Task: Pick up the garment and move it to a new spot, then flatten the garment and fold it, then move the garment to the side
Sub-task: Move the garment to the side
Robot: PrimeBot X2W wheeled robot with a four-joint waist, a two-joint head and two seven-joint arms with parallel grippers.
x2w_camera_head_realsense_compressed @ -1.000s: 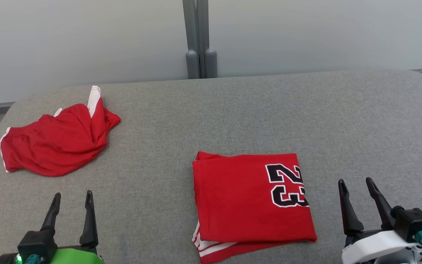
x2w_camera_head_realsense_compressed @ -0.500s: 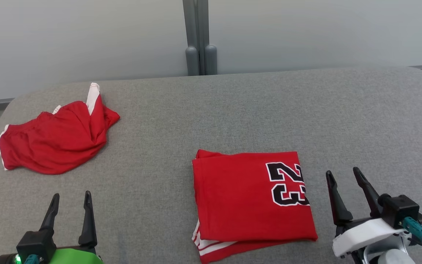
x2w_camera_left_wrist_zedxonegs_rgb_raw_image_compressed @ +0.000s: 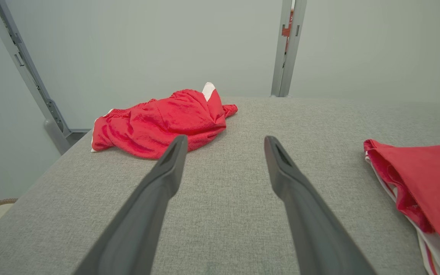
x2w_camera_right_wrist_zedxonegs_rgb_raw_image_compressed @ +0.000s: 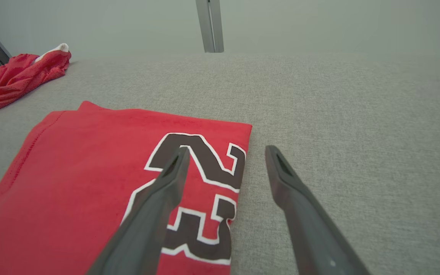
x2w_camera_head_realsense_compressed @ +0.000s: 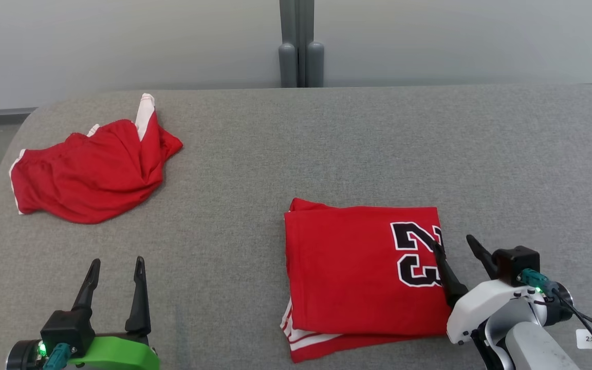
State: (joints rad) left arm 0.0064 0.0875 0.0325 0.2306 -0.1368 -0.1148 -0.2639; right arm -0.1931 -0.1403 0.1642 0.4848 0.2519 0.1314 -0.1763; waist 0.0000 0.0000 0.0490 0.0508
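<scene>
Right gripper [x2w_camera_head_realsense_compressed: 452, 241], jaws spread empty, straddles folded jersey [x2w_camera_head_realsense_compressed: 357, 267] edge (number side); left gripper [x2w_camera_head_realsense_compressed: 116, 262] same, idle. Risk: pinching top layer only, fold may unravel.

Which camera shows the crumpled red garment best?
The head view: the crumpled red garment lies whole, seen from above. The left wrist view shows it side-on; the right wrist view cuts part off.

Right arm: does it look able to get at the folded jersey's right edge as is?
Probably yes. The right arm holds its jaws open astride the right edge of the folded jersey, one over the number, one over the grey surface; nothing lies between.
</scene>
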